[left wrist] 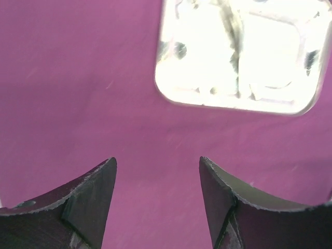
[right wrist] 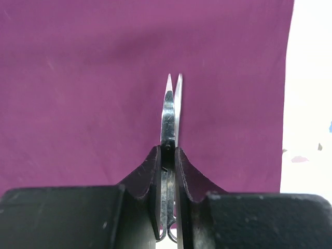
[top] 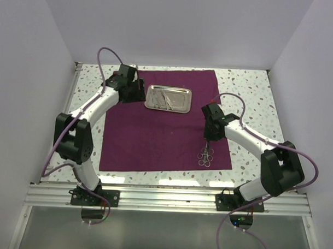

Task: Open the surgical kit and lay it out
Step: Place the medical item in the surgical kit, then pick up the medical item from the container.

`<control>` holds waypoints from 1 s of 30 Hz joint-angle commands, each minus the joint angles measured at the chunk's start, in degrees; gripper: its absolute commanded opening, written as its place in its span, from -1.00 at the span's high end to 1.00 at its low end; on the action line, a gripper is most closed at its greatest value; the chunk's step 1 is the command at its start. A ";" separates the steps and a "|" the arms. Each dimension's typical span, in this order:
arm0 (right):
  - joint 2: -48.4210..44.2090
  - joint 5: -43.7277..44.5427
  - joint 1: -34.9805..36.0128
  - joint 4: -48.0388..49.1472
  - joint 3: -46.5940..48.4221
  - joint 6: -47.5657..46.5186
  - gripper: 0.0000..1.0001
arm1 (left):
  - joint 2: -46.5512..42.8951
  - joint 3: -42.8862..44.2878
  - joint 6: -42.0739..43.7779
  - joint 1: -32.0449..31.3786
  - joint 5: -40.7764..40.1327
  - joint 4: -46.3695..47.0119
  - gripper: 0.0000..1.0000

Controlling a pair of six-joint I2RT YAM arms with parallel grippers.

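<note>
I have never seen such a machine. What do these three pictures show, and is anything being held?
Two robot arms stand at a table's edge. The top picture looks down from above; the other two come from small cameras on the wrists. A purple cloth lies spread out, with a steel tray of instruments on it. The left claw is open and empty near the tray. The right claw is shut on scissors, their ring handles just above the cloth.
</note>
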 commanded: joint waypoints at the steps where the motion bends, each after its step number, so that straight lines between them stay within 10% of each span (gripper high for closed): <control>1: -4.20 -2.88 0.42 0.60 -1.99 2.40 1.00 | 7.32 11.42 -0.76 -1.96 2.45 1.78 -0.36; 3: -2.01 -3.16 0.51 -0.80 -1.56 1.79 1.00 | 11.97 15.13 -1.03 -2.41 2.29 1.51 -0.36; 6: -1.20 -2.81 0.42 -4.40 -0.15 1.17 -0.13 | 17.86 21.90 -1.47 -3.02 1.76 0.55 -0.35; 8: -2.25 -2.46 0.42 -5.90 0.11 0.82 -0.27 | 20.86 26.74 -1.55 -3.46 0.19 -1.30 -0.34; 30: -4.38 -1.14 0.42 -8.99 3.27 -1.64 -0.30 | 31.95 29.74 -4.89 -9.97 -8.87 -8.33 0.12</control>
